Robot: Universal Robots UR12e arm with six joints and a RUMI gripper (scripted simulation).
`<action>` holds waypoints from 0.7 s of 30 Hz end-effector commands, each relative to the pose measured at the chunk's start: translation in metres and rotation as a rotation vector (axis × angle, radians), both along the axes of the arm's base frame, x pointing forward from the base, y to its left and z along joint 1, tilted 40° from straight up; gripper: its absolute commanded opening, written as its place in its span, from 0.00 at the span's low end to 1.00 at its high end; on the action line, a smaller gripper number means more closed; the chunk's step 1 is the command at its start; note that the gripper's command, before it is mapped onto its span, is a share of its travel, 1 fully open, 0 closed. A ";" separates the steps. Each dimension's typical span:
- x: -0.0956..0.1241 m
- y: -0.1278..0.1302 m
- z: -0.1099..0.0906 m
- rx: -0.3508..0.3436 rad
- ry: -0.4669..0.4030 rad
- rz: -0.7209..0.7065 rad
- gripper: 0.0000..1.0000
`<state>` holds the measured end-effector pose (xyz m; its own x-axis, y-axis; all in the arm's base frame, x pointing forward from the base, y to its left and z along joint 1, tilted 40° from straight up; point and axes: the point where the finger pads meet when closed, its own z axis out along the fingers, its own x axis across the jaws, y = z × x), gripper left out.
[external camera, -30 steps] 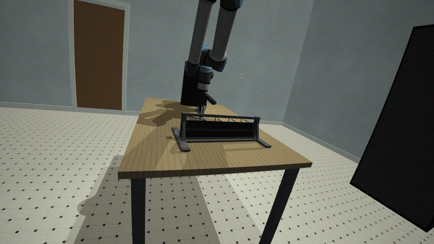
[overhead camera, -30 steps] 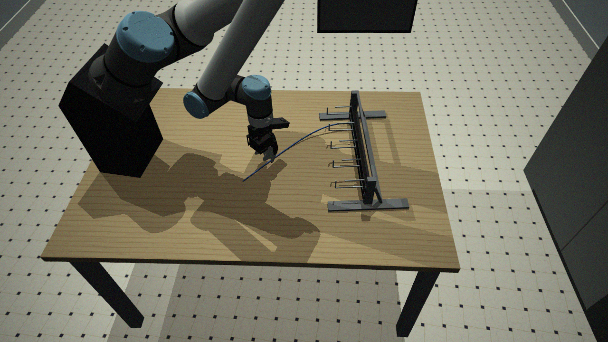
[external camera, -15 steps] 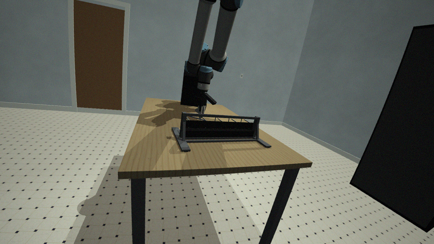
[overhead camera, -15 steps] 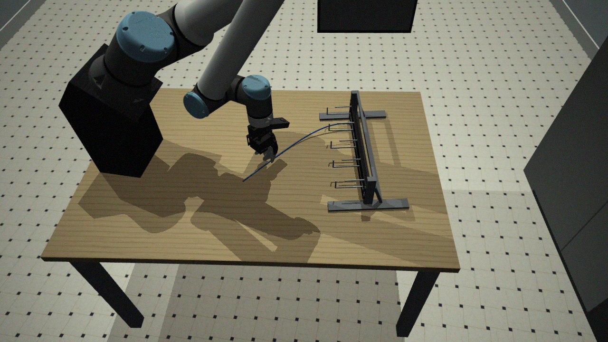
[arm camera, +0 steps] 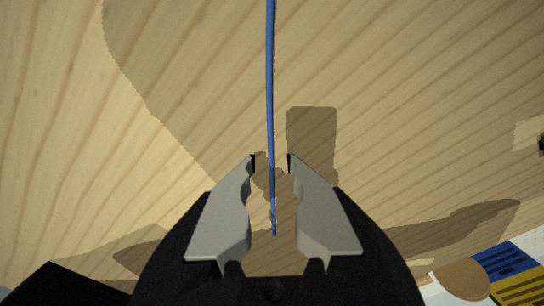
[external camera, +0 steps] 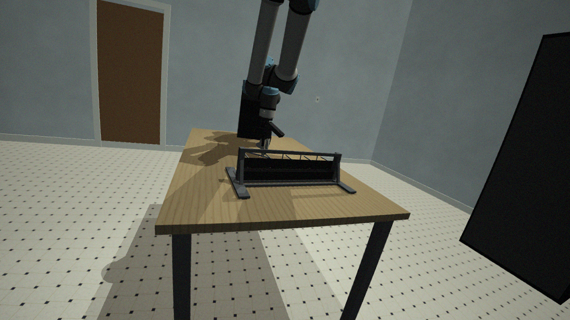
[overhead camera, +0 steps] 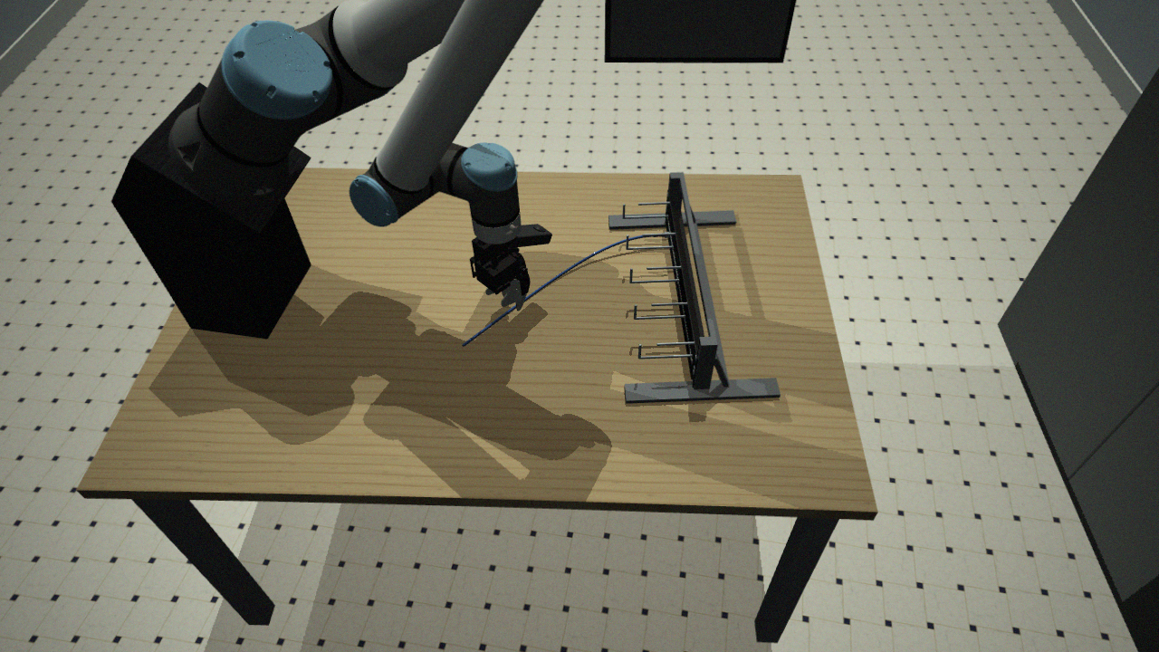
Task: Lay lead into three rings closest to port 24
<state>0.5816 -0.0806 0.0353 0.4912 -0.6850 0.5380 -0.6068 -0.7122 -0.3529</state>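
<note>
Floor and walls: pale tiles [overhead camera: 559,583] [external camera: 62,212] with small dark squares; in the exterior view, also blue-grey walls [external camera: 203,57] and a brown door [external camera: 129,73].
Tabletop: light wood [overhead camera: 324,454] [external camera: 207,207] [arm camera: 55,106]; it carries the rack and is crossed by the shadow of the arm.
Rack: it [overhead camera: 703,283] [external camera: 290,151] stands upright on two flat feet, which probably keep it from tipping when the cable is pulled.
Rings: five thin steel ones in a row; the cable passes near the second from the far end [overhead camera: 648,246], but whether it lies inside, I cannot tell. The three at the near end [overhead camera: 655,280] [overhead camera: 657,316] [overhead camera: 664,355] seem to be the goal, and no cable is seen in them.
Cable: the blue cable [overhead camera: 567,272] [arm camera: 269,85] goes from the rack in a bow to its free end, low over the wood. The port number is too small to read.
Fingers: they [overhead camera: 516,304] [external camera: 263,147] [arm camera: 271,163] stand narrow but apart, one on each side of the cable, with a gap on both sides; nothing is gripped. Such a placing suits a pinch, I judge, because the cable runs along the middle.
Next: close gently, lift, then carry it over the gaps; a hard pull could unplug it or tilt the rack.
</note>
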 end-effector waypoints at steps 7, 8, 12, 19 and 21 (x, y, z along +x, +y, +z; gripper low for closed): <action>0.001 0.000 -0.001 0.000 0.000 0.000 0.20; 0.001 0.000 -0.001 0.000 0.000 0.000 0.20; 0.002 0.000 -0.002 0.000 0.000 0.000 0.20; 0.003 -0.001 -0.004 0.000 0.000 0.000 0.20; 0.004 -0.001 -0.004 0.000 0.000 0.000 0.20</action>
<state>0.5844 -0.0813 0.0318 0.4913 -0.6850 0.5379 -0.6068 -0.7122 -0.3529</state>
